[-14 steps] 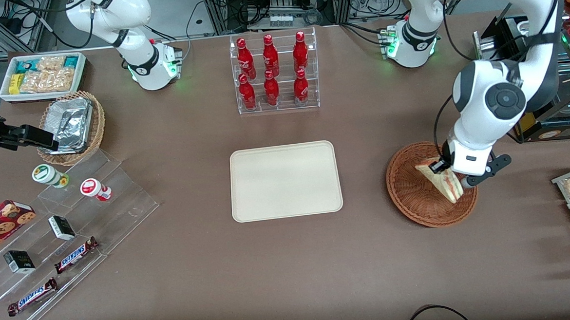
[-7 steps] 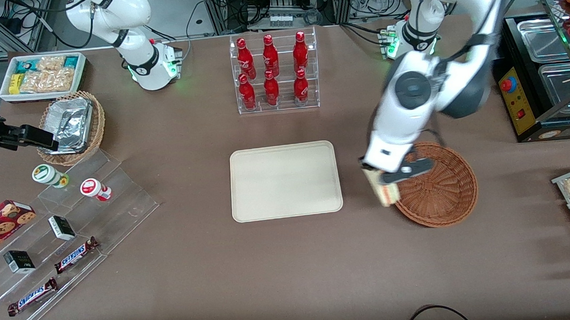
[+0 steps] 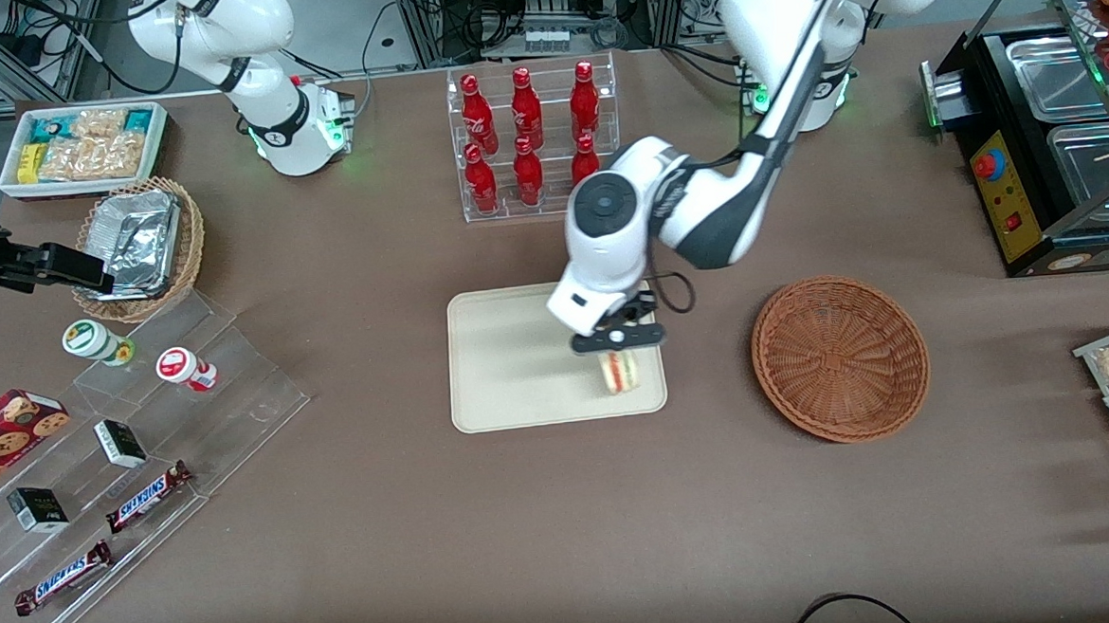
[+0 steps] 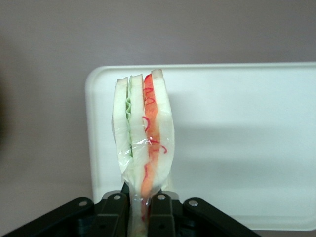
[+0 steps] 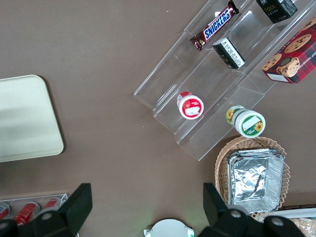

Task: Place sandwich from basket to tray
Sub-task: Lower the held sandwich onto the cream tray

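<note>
The sandwich (image 3: 619, 372) hung pinched at one end in the tool (image 3: 616, 346), whose fingers (image 4: 114, 212) were closed tight on the clear wrap. It hung over the part of the tray (image 3: 510, 371) nearest the basket (image 3: 840, 358); whether it touched the tray could not be told. The basket sat well apart on the worktop (image 3: 565, 520), toward the working arm's end, with nothing in it. A clear rack of red bottles (image 3: 531, 142) stood farther from the front camera than the tray, the arm's elbow in front of part of it. The left wrist view showed the sandwich's (image 4: 143, 143) green and red layers edge-on against the tray (image 4: 247, 148). The forearm slanted down from the right of the rack, wrist pointing downward.
</note>
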### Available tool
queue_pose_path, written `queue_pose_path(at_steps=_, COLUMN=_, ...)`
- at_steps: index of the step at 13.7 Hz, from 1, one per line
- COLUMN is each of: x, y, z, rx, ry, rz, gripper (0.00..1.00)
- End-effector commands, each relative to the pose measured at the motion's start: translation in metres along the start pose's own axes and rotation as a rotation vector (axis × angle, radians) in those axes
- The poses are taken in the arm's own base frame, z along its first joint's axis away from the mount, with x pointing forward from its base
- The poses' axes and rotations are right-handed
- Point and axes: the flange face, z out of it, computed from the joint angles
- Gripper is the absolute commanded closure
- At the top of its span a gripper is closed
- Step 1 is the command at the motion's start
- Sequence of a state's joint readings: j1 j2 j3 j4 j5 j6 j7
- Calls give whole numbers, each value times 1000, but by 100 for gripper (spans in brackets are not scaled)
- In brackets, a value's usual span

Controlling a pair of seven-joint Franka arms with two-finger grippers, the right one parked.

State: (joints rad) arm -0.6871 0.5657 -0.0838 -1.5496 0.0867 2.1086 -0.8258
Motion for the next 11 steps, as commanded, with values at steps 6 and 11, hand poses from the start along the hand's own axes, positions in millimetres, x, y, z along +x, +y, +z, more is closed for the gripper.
queue_pose_path(at_steps=6, x=-26, y=60, z=54, rx=-58, ry=71, rz=92, gripper=100)
queue_pose_path(at_steps=11, x=-38, y=66, z=81, rx=-46, ry=49, rz=104, gripper=89)
